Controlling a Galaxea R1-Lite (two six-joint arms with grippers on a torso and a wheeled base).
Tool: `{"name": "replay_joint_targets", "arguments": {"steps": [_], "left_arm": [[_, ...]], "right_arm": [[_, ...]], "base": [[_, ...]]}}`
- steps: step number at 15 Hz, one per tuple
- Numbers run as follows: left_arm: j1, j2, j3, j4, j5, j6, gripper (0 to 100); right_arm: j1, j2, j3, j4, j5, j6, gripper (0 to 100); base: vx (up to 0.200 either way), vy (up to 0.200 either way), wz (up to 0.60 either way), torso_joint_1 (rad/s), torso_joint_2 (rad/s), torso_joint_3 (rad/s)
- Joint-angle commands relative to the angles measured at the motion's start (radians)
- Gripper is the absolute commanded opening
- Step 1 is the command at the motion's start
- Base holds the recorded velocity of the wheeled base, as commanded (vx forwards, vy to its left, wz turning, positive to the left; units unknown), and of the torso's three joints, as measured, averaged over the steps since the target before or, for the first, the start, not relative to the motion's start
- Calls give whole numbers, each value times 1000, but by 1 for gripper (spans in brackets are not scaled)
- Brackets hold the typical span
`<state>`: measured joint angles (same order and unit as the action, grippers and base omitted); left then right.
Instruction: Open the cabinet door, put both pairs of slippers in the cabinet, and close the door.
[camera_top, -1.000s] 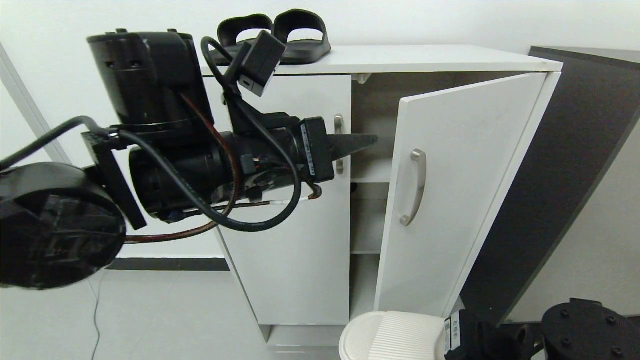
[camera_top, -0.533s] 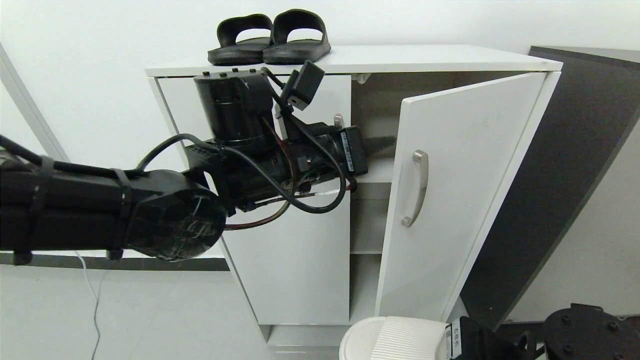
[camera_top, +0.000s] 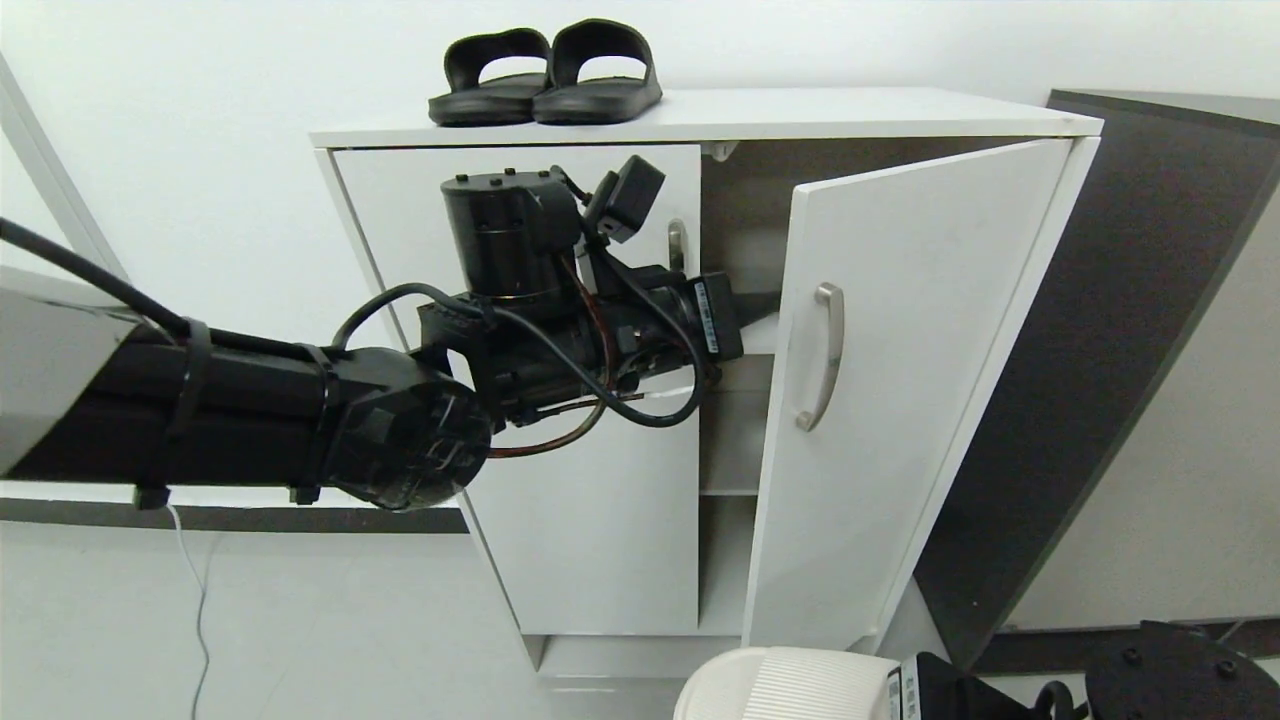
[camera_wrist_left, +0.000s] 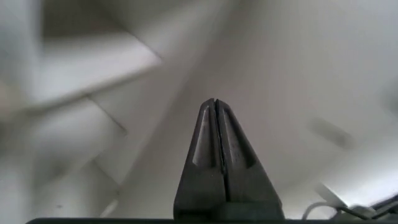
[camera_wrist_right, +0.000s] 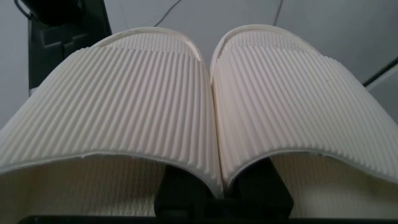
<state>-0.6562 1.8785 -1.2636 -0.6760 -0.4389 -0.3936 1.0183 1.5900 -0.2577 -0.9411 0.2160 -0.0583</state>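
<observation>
A white cabinet (camera_top: 600, 520) stands ahead with its right door (camera_top: 900, 400) swung partly open and its left door closed. On its top lies a pair of black slippers (camera_top: 545, 75). My left gripper (camera_top: 768, 299) is shut and empty, its tip in the gap at the open door's inner edge, above a shelf (camera_top: 730, 490). In the left wrist view the left gripper (camera_wrist_left: 215, 106) has its fingers pressed together, pointing at white panels. My right gripper (camera_wrist_right: 221, 190) hangs low in front of the cabinet, shut on a pair of cream ribbed slippers (camera_wrist_right: 211, 99), also visible as slippers (camera_top: 790, 685) in the head view.
The open door carries a metal handle (camera_top: 825, 355), the left door another handle (camera_top: 677, 245). A dark panel (camera_top: 1100, 350) leans right of the cabinet. A thin cable (camera_top: 195, 620) lies on the pale floor at the left, near a white wall.
My left arm has stretched out towards the cabinet, carrying its shut gripper to the open door's inner edge. The head camera has shifted slightly. The right gripper keeps the cream slippers low.
</observation>
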Motion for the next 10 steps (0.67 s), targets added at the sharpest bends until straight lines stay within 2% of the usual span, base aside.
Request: {"name": "replay_joint_targets", "arguments": {"steps": [1, 3, 5, 8, 10], "left_arm": [[-54, -7, 24, -1, 3, 22, 0], [-131, -38, 58, -1, 3, 76, 0], [-151, -64, 59, -1, 2, 78, 0], [-132, -65, 64, -2, 3, 79, 0], [-60, -90, 72, -40, 46, 79, 0]], "right_arm": [[28, 1, 18, -2, 2, -2, 0], [52, -1, 38, -21, 0, -2, 0], [60, -1, 43, -24, -1, -2, 0], [60, 1, 38, -27, -4, -2, 0], [-15, 30, -2, -44, -18, 6, 0]], "base": [[-200, 0, 0, -2, 2, 2], [-200, 0, 0, 0, 5, 0], [0, 0, 0, 0, 0, 0], [0, 0, 0, 0, 0, 0], [0, 0, 0, 0, 0, 0]]}}
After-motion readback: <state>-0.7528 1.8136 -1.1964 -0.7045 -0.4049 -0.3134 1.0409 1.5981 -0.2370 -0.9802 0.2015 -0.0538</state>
